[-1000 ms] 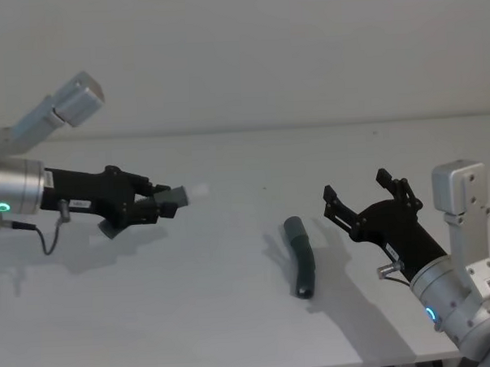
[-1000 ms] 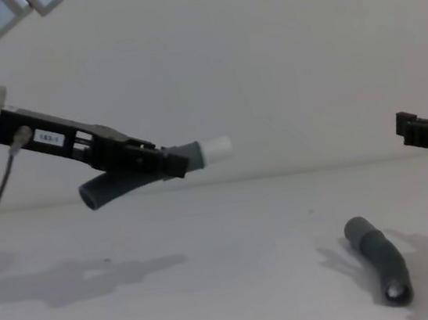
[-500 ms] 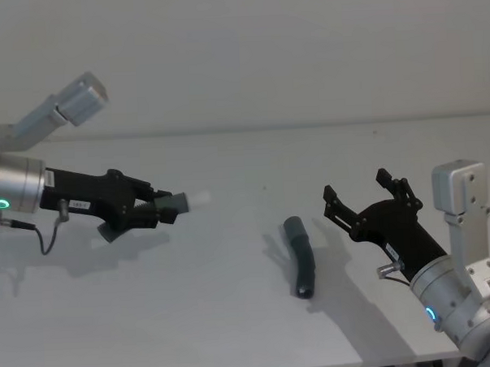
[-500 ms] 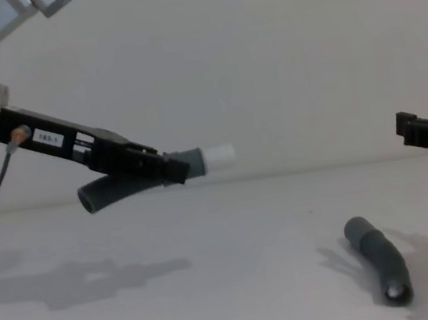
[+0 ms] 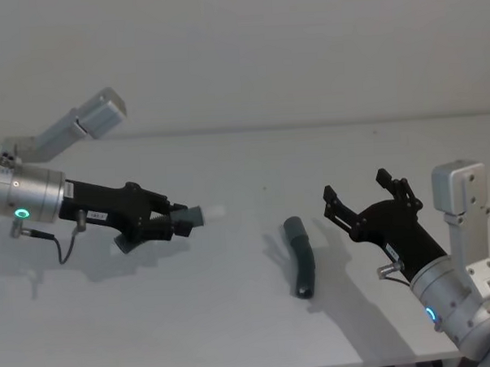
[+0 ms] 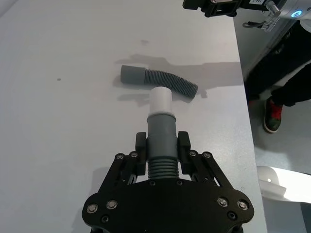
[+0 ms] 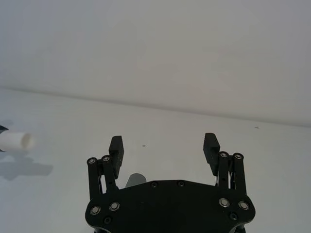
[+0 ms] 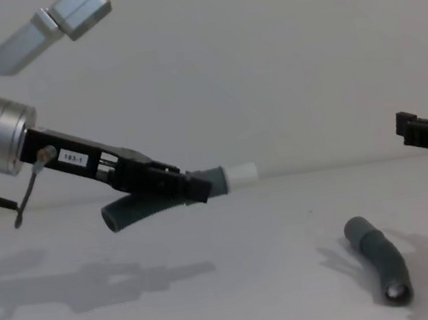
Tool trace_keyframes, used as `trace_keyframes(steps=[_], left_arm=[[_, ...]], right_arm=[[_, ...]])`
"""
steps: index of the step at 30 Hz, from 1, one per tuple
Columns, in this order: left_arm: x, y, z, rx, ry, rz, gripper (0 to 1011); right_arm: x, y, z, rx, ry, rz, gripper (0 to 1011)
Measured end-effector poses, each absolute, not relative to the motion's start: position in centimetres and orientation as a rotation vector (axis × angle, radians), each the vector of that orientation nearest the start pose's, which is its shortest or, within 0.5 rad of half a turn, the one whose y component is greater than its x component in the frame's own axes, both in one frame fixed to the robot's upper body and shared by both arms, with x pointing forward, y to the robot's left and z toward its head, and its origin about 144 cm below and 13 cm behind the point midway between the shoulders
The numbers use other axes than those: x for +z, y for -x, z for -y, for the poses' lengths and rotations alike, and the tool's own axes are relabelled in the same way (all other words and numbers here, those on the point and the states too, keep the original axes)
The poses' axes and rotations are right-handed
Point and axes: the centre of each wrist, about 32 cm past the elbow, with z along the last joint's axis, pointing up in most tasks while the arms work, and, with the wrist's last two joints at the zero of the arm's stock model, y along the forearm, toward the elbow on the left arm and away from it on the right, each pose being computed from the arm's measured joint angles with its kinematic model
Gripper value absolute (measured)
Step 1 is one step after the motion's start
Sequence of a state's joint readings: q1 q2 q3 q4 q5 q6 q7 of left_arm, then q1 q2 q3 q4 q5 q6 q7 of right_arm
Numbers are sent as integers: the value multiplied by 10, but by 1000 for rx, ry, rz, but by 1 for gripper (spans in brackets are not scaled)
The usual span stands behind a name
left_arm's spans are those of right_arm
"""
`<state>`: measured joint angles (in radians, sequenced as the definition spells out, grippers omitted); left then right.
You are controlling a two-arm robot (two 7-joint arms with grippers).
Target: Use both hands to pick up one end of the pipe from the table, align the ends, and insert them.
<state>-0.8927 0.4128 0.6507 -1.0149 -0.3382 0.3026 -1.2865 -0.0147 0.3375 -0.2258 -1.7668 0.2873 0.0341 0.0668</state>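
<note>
**Left gripper carries its hose piece inward; right gripper has yet to pick up**

The left gripper (image 5: 172,221) has slid from over the counter's left side toward the middle and dropped a little. It is clamped on one hose piece (image 8: 145,208), whose white tip (image 8: 243,175) points across at the other arm. The held piece hangs clear of the counter (image 5: 235,330). To me that looks like lining up early, before its partner is even lifted.

The right gripper (image 5: 357,188) has not budged. It hovers over the counter's right side with its jaws spread wide and nothing between them. The second hose piece (image 5: 301,261) lies where it was, flat on the counter just beside that gripper and closer to the front edge than the back. Its wider cuff (image 6: 132,75) is turned toward the back edge.

The count: two grippers, one full and one empty. Two hose pieces, one in the air and one lying. One white tip and one socket cuff, well apart, so the joining is some way off.
</note>
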Motion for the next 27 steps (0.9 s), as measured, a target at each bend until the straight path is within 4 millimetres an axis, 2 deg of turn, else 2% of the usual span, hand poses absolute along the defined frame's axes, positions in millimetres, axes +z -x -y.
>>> trace_keyframes(steps=[15, 27], left_arm=[[1290, -657, -259, 76, -432, -106, 354], [1288, -657, -258, 70, -431, -110, 354]], right_arm=[[1190, -443, 236, -1228, -26, 73, 1000], [1218, -443, 218, -1224, -6, -10, 1000]])
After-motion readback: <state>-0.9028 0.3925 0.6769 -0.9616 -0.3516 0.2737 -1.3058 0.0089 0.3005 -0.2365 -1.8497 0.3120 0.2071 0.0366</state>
